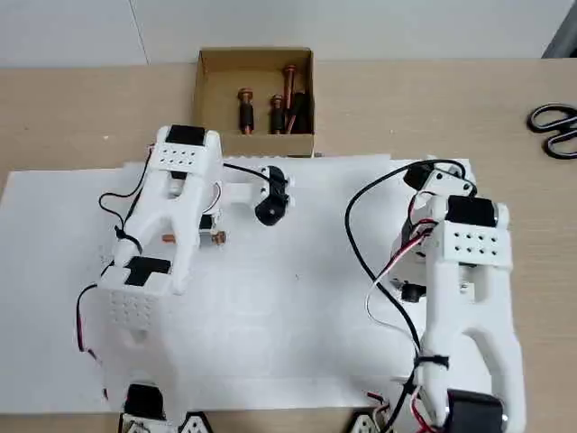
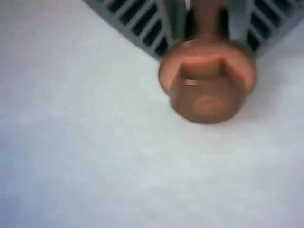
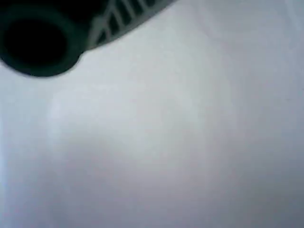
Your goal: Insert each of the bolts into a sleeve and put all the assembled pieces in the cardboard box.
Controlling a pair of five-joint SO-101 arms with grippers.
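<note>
While our left claw (image 2: 205, 23) is clenched on the shank of a copper bolt (image 2: 206, 90), head sticking out past the fingers, our right claw (image 3: 52, 33) appears to grasp a black sleeve (image 3: 35, 42), bore open. We judge the bolt's long axis runs parallel to the white sheet's (image 1: 297, 316) near edge, head toward the right arm, and the sleeve is well apart near the sheet's right edge. Three assembled pieces (image 1: 278, 113) lie in the cardboard box (image 1: 202, 99) at the table's (image 1: 81, 108) far edge; scissors (image 1: 554, 131) rest at its right edge.
</note>
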